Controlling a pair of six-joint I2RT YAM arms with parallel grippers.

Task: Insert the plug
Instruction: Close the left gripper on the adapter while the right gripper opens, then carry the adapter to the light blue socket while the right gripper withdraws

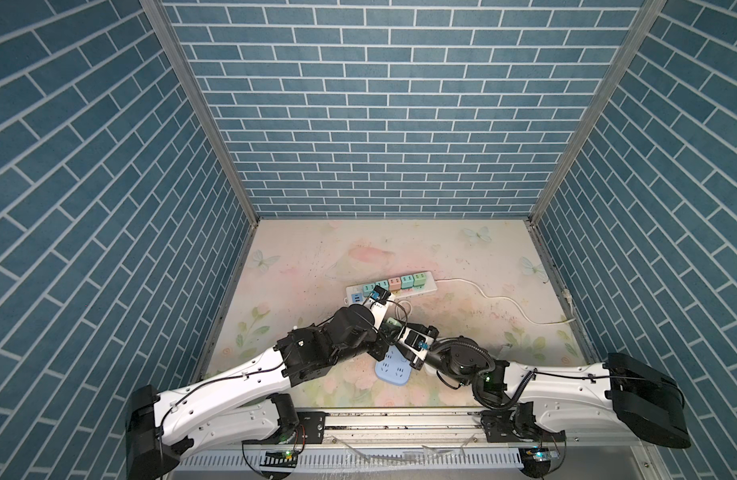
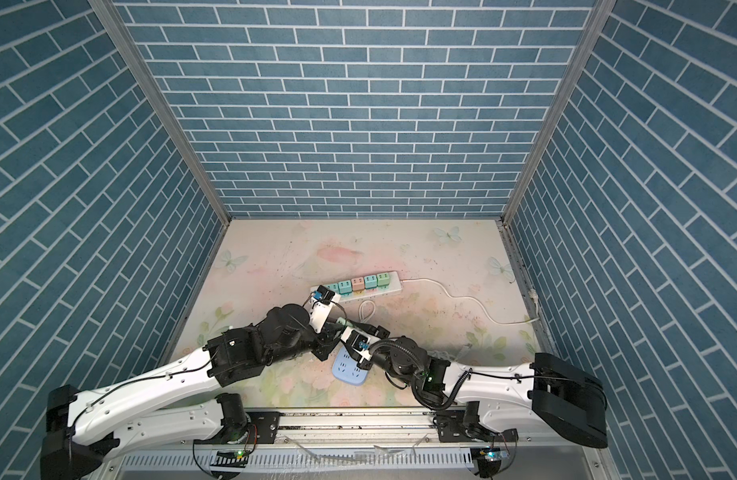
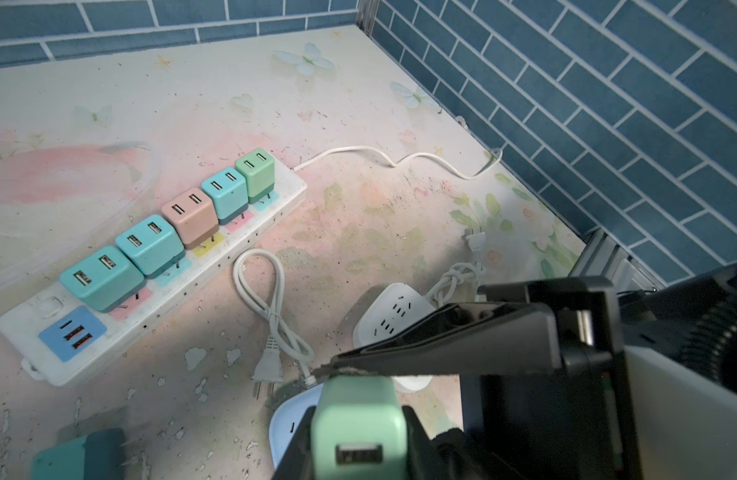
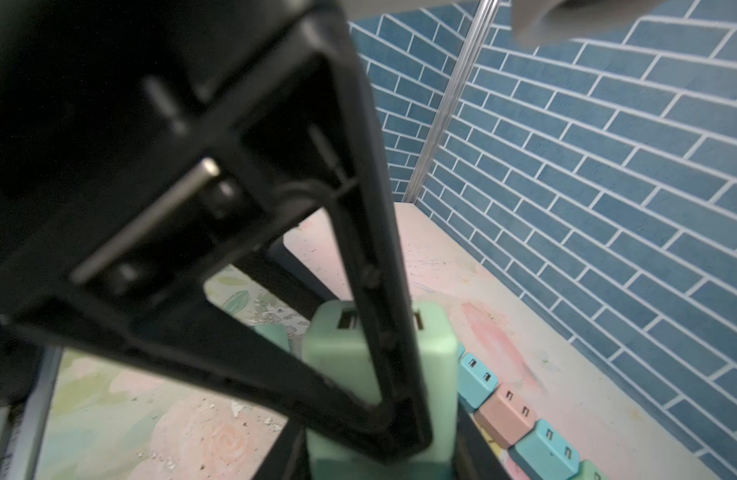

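mint plug (image 3: 358, 409), clamped by left hand (image 3: 354, 453) and right hand (image 4: 379, 461), wrists angled together over pale blue socket (image 1: 391, 372)

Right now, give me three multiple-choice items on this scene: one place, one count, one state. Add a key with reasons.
1. In both top views, the power strip has a cord that runs toward:
A) the left wall
B) the right wall
C) the front rail

2. How many chargers are plugged into the strip?
A) three
B) four
C) five

3. The left claw is:
A) shut on the mint charger
B) open and empty
C) shut on a cord

Key:
1 B, the cord trails off to the right wall.
2 C, five cubes line the strip.
3 A, it clamps the mint charger's sides.
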